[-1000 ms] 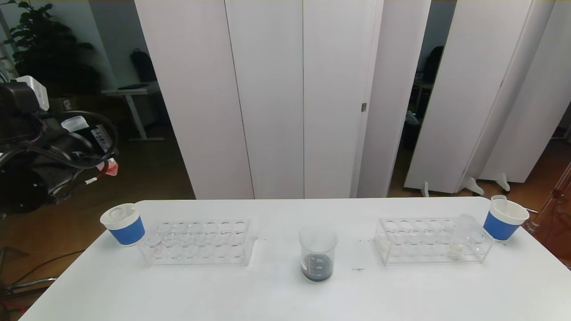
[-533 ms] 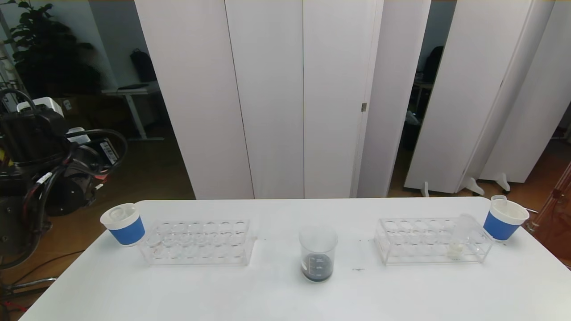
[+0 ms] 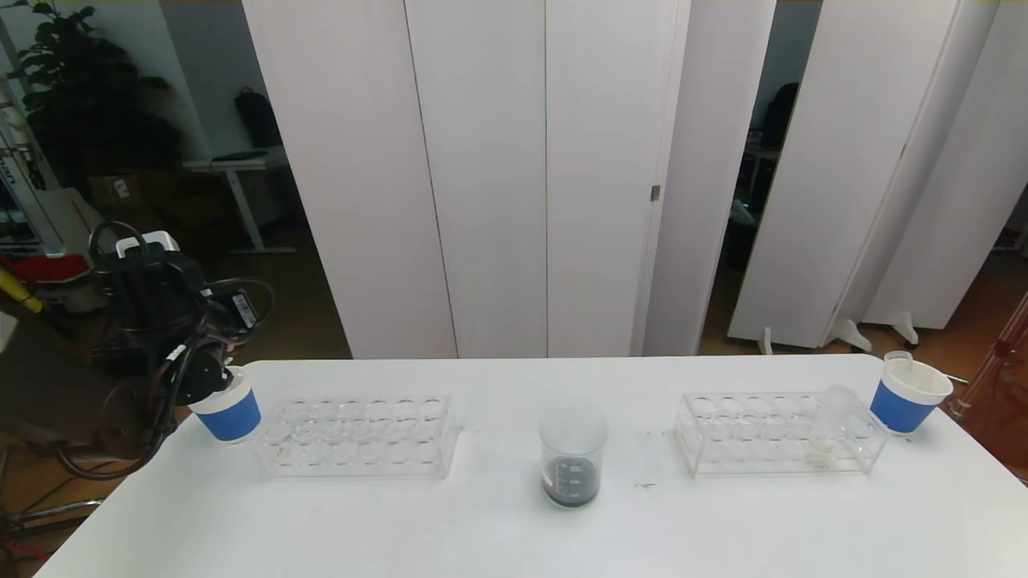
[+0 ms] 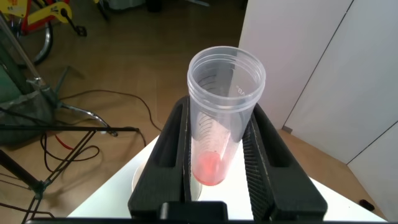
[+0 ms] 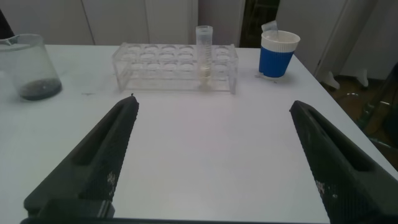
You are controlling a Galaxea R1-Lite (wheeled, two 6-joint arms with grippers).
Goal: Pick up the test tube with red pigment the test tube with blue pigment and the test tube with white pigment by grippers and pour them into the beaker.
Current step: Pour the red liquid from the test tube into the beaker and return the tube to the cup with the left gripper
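My left gripper (image 4: 219,109) is shut on the test tube with red pigment (image 4: 217,134). The tube is clear, its open mouth faces the wrist camera and a red residue sits in its rounded bottom. In the head view the left gripper (image 3: 197,377) hangs at the table's left end, just over a blue-sleeved cup (image 3: 233,413). The beaker (image 3: 572,457) stands mid-table with dark liquid at its bottom. The test tube with white pigment (image 3: 827,429) stands in the right rack (image 3: 771,433). My right gripper (image 5: 212,102) is open above bare table, facing that rack. The test tube with blue pigment is out of view.
A clear rack (image 3: 357,437) lies right of the left cup. A second blue-sleeved cup (image 3: 907,397) with a clear tube (image 3: 898,361) sticking out stands at the far right corner. White partition panels (image 3: 514,177) rise behind the table.
My left arm has come down and to the right, from high beside the table to just over the left cup, still holding the tube. The right gripper has stayed open.
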